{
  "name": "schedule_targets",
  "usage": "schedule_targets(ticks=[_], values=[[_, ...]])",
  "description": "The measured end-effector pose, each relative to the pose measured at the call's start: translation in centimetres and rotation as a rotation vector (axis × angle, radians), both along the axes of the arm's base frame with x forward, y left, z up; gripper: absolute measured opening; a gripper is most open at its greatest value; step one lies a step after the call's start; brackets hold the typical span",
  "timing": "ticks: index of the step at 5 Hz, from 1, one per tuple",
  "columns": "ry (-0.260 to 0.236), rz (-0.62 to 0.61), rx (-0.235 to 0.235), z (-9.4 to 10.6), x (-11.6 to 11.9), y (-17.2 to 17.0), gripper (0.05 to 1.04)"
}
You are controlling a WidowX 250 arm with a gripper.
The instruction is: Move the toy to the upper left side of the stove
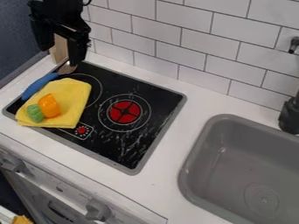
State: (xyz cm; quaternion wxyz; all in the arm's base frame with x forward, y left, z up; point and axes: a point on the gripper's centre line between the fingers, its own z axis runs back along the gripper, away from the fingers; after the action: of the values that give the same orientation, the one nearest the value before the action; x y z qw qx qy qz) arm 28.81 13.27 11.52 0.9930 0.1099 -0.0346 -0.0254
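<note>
My black gripper point(59, 55) hangs at the upper left, over the stove's back left corner, with its two fingers apart and open. The toy point(49, 105), orange with a green end, lies on a yellow cloth point(73, 94) on the left part of the black stove point(161, 103). It is well below the gripper in the view and apart from it. The cloth overhangs the stove's front left edge a little.
A blue-handled utensil point(38, 85) lies along the stove's left edge, its head near the gripper. A light brown block point(59, 47) stands behind. The tiled wall point(184, 41) bounds the back, and a grey sink point(248, 166) is at right.
</note>
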Motion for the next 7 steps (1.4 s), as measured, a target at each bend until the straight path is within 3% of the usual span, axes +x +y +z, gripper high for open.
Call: schedule_targets(ticks=[2, 3, 5, 6, 7], values=[[0.067, 0.004, -0.032, -1.2, -1.4, 0.4, 1.001], [0.063, -0.024, 0.0, -1.0, -2.5, 1.6, 1.001], [0.148, -0.143, 0.045, -4.0, -4.2, 2.2, 1.001], [0.202, -0.165, -0.014, -6.7, -4.4, 2.4, 1.001], [0.205, -0.204, -0.062, -8.2, -4.0, 2.9, 1.001]])
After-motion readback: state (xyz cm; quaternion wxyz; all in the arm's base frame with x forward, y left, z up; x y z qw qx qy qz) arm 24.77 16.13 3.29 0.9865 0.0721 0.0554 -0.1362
